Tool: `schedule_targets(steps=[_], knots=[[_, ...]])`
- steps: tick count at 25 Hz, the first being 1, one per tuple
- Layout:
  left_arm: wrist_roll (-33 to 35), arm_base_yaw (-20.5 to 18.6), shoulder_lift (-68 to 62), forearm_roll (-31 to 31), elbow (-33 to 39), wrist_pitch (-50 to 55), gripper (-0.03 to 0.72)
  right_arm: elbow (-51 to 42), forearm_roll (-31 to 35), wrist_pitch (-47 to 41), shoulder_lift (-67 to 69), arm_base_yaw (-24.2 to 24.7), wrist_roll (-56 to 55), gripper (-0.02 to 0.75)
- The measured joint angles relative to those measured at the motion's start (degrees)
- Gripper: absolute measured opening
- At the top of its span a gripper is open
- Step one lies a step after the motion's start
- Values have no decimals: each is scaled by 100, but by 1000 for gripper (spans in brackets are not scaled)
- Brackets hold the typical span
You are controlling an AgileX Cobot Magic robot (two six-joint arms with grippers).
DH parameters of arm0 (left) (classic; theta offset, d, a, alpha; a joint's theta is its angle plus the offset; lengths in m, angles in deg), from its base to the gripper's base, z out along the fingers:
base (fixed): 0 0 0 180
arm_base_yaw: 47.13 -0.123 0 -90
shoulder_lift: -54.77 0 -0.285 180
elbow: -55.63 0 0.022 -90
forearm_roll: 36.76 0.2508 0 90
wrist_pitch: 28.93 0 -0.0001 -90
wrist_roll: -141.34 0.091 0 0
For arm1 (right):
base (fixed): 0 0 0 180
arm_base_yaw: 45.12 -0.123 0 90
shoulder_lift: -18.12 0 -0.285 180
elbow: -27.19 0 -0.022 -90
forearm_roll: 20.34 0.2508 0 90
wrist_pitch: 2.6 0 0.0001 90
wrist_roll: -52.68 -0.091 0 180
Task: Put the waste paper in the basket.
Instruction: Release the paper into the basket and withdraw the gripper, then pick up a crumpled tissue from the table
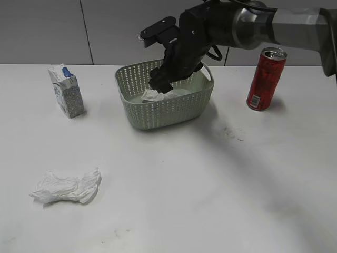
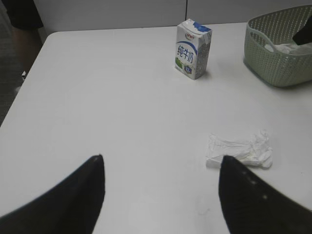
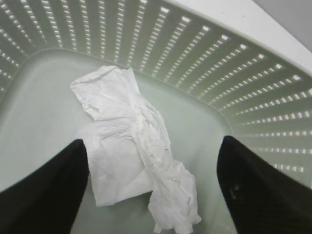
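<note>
The pale green basket point(image 1: 163, 108) stands at the back middle of the table. My right gripper point(image 1: 160, 84) hangs open inside it, just above white waste paper point(image 1: 155, 96) lying on the basket floor. In the right wrist view the paper point(image 3: 131, 151) lies loose between the open jaws point(image 3: 153, 156), inside the slotted basket wall point(image 3: 204, 63). Another crumpled wad point(image 1: 67, 187) lies on the table at front left. My left gripper point(image 2: 161, 161) is open and empty, with that wad point(image 2: 239, 150) just beyond its right finger. The basket point(image 2: 280, 61) shows at the far right there.
A white-and-blue carton point(image 1: 67, 90) stands upright left of the basket, also in the left wrist view point(image 2: 193, 49). A red drink can point(image 1: 266, 79) stands right of the basket. The white table's left edge point(image 2: 22, 92) shows in the left wrist view.
</note>
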Motion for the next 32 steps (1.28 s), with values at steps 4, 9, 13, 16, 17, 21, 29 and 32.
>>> schedule_targets(steps=[4,9,13,16,17,21,29,32], knots=[[0,0,0,5,0,0,552,178,254,-260,-55,0,5,622],[0,0,0,5,0,0,552,934,580,-1007,-354,0,5,582],[0,0,0,5,0,0,552,1749,567,-2009,-467,103,-8,572],[0,0,0,5,0,0,552,2082,567,-2732,-473,321,-32,572],[0,0,0,5,0,0,552,2126,567,-2989,-473,453,-38,572],[0,0,0,5,0,0,552,2116,677,-3419,-478,980,-123,571],[0,0,0,11,0,0,552,1626,868,-3469,-1021,1915,-149,571],[0,0,0,11,0,0,552,1262,871,-3476,-1412,2235,-149,571]])
